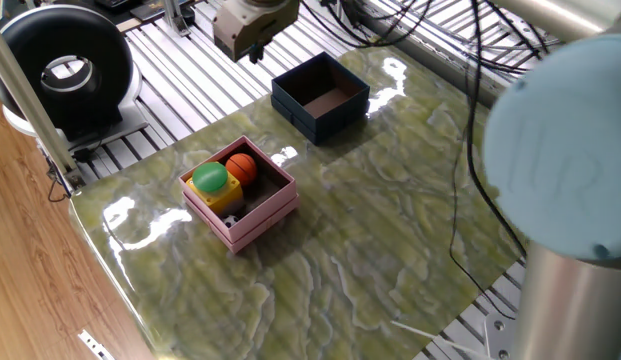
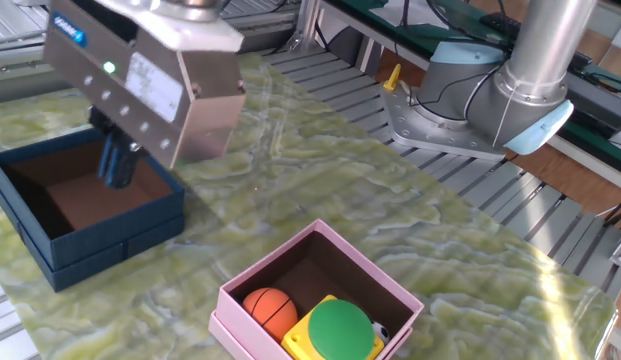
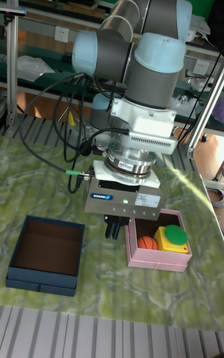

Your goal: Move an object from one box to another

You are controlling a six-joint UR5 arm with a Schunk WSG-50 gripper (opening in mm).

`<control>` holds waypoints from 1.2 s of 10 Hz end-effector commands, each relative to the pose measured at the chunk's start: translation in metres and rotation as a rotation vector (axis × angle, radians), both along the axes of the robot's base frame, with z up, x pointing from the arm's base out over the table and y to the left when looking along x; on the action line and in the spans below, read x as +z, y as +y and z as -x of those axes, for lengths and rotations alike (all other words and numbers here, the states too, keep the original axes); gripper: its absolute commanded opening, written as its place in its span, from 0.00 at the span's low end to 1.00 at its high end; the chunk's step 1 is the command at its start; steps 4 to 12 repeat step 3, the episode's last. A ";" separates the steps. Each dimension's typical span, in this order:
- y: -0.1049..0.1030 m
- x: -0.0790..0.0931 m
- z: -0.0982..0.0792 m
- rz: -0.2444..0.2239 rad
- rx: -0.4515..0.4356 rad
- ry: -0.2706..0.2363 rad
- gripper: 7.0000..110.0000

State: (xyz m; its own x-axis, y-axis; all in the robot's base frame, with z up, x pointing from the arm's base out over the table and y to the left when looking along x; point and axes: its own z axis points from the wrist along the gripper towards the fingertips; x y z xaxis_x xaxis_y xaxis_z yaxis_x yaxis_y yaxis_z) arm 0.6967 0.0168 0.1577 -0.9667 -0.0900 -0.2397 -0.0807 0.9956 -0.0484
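The dark navy box (image 1: 320,95) (image 2: 85,212) (image 3: 45,256) stands with its brownish floor bare. The pale-pink box (image 1: 239,192) (image 2: 252,291) (image 3: 158,256) holds an orange ball (image 1: 241,166) (image 2: 270,308) (image 3: 147,243) and a yellow block topped by a green button (image 1: 211,179) (image 2: 340,328) (image 3: 172,235). My gripper (image 1: 252,52) (image 2: 116,165) (image 3: 114,229) hangs high in the air, near the navy box's far edge and apart from both boxes. Its dark fingers sit close together, shut, with nothing between them.
The boxes rest on a green marbled tabletop (image 1: 370,230). A black round device (image 1: 65,70) stands off the table's back left corner. The arm's base (image 2: 460,105) is mounted beyond the far table edge, and cables (image 3: 68,146) loop beside the arm.
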 end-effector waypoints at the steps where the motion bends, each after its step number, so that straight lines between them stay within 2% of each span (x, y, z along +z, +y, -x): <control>1: -0.002 -0.004 0.013 -0.024 -0.015 -0.025 0.00; 3: 0.004 -0.012 0.011 -0.026 -0.016 -0.042 0.00; 12: 0.004 -0.012 0.011 -0.026 -0.016 -0.042 0.00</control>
